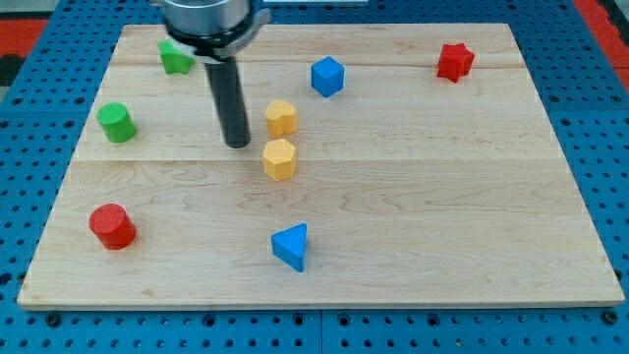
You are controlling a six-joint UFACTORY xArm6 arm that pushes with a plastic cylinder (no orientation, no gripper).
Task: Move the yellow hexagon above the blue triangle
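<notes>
Two yellow blocks sit near the board's middle. The lower one, a yellow hexagon (279,158), lies just below the other yellow block (281,117), whose shape I cannot make out. The blue triangle (291,246) lies toward the view's bottom, almost straight below the hexagon. My tip (237,145) rests on the board just left of the hexagon, a small gap apart from it, and to the lower left of the upper yellow block.
A blue cube (327,76) sits at the top middle, a red star (455,61) at the top right. A green block (176,57) sits at the top left, partly behind the arm. A green cylinder (116,122) and a red cylinder (112,226) stand at the left.
</notes>
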